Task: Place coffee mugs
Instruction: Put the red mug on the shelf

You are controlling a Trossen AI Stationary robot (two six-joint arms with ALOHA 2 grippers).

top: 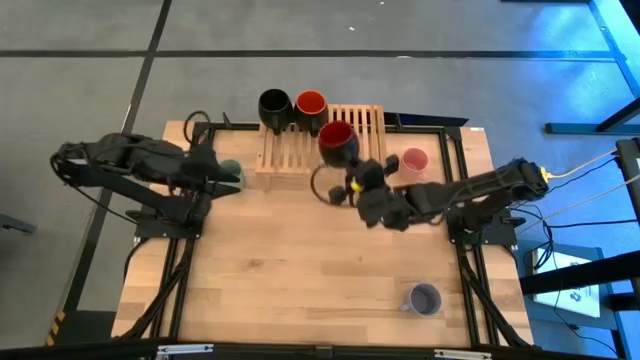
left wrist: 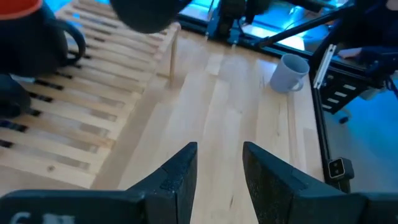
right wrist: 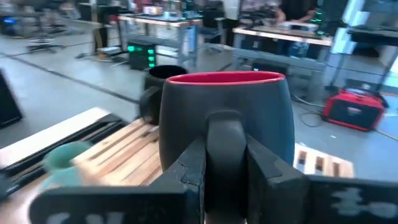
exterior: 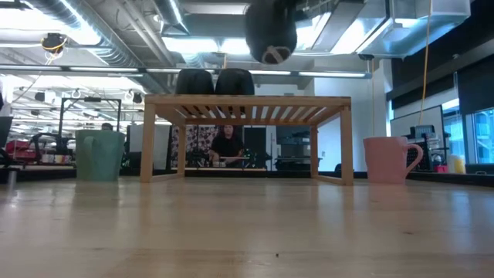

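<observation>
- The right claw (top: 345,186) was closed on the handle of the dark red mug (top: 338,142) and held it up in the air.
- In the low view this mug hung high over the rack (exterior: 247,108), not touching it.
- The black mug (top: 274,106) and the orange mug (top: 310,104) sat on the rack's back part, just past the held mug.
- The pink mug (top: 413,161) stood on the desk (top: 300,280) right beside the right claw, next to the rack.
- The grey mug (top: 425,299) stood well away from both claws, near the front edge of the desk.
- The left claw (left wrist: 219,177) was open and held nothing. It waited by the rack's other end, with the green mug (top: 231,172) close to it.
- The mugs looked hard and smooth, so I think they could slip or crack if dropped.
- The handle seemed the best place to grab, as the right claw did.
- I think the mug should come down slowly and flat on the slats.
</observation>
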